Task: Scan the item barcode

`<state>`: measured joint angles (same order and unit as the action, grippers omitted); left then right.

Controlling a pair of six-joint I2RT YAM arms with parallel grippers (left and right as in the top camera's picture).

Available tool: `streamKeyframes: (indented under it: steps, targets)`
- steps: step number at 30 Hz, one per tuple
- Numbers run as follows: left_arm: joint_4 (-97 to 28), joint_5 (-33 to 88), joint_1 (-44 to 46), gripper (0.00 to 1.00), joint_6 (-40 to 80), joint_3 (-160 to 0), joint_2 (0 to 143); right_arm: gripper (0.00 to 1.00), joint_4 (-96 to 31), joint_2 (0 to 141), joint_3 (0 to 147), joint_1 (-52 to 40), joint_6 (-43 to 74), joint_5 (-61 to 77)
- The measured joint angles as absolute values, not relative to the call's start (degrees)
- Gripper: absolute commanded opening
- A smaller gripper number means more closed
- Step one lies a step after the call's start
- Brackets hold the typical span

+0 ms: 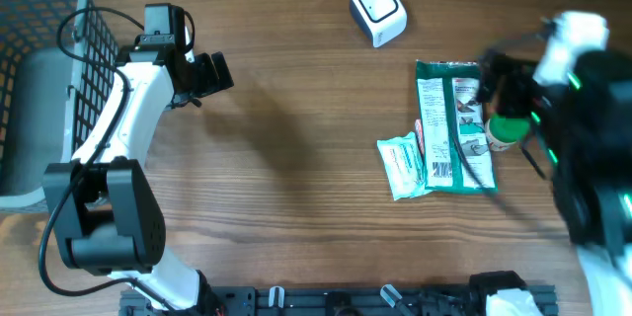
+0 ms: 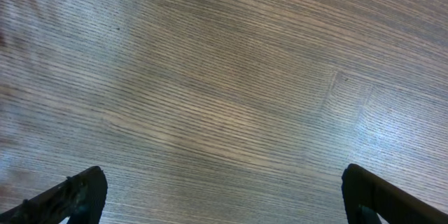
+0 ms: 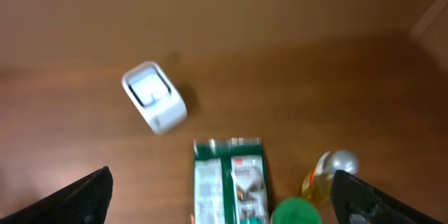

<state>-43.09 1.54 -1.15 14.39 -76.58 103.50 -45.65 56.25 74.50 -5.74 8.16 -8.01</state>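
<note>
Just a brown wooden table (image 1: pixel 296 188) under me, fine grain running across it. Light bounces off it in a pale glare (image 2: pixel 392 122).

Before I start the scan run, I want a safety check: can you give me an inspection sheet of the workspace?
Surface: wooden table, no spills seen.
Job's things: white scanner; green packet, small packet and bottle close together.
Clutter: nothing seen.
Grippers: left gripper open, empty; right gripper open, empty, above the packets.
Cables: black cable by the left arm.
Surroundings: basket at the table's left edge.
</note>
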Motion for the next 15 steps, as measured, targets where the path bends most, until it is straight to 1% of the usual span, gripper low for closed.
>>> streamKeyframes:
  steps: [3,6,11,15]
  targets:
    - [-43.1,1.5,-1.1,1.00,14.4,-76.6,103.5,1.00,-45.9,46.8,74.5,-5.7,8.2,-8.0]
    - [-43.1,1.5,-1.1,1.00,14.4,-76.6,103.5,1.00,-48.4,40.4,74.5,-5.7,8.2,-8.0]
    - [-43.1,1.5,-1.1,1.00,14.4,-76.6,103.5,1.00,-52.8,36.0,74.5,-5.7,8.2,-8.2]
    - [-43.1,1.5,-1.1,1.00,14.4,-76.6,103.5,1.00,-52.0,32.2,72.6,-5.7,8.2,-7.5]
